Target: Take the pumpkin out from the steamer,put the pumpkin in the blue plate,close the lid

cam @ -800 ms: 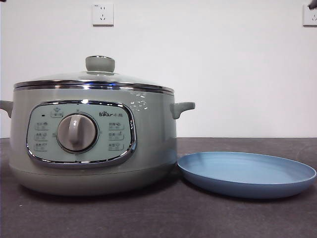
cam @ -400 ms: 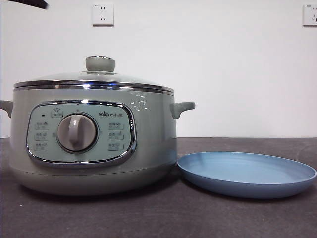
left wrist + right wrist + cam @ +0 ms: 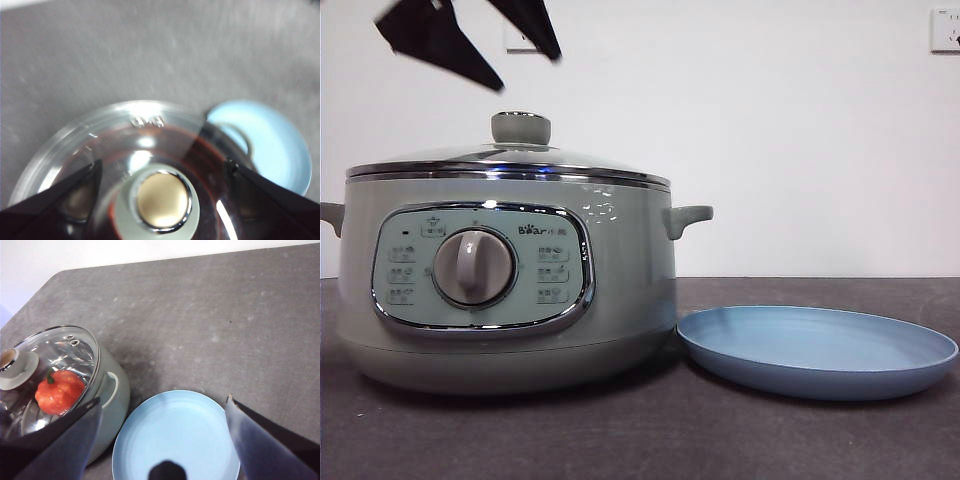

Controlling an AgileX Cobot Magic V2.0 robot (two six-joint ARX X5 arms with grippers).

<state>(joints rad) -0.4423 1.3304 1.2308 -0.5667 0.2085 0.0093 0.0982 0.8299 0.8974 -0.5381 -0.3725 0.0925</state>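
Note:
The sage-green steamer (image 3: 620,280) stands at the left of the table with its glass lid (image 3: 510,158) shut on it. My left gripper (image 3: 528,72) hangs open a little above the lid's knob (image 3: 520,128); in the left wrist view the left gripper (image 3: 162,162) has the knob (image 3: 162,200) between its spread jaws, not touching. Through the lid (image 3: 65,355) the orange-red pumpkin (image 3: 59,390) shows inside the steamer (image 3: 112,410). The blue plate (image 3: 817,350) lies bare just right of the pot. My right gripper (image 3: 162,402) is open, high over the plate (image 3: 175,435).
The table (image 3: 640,440) is dark grey and runs back to a white wall. One wall socket (image 3: 946,30) sits high at the right. The pot's side handle (image 3: 688,218) points toward the plate.
The left gripper has come down into the front view from the top left and now hangs just above the lid's knob. Pot, lid and plate have not moved.

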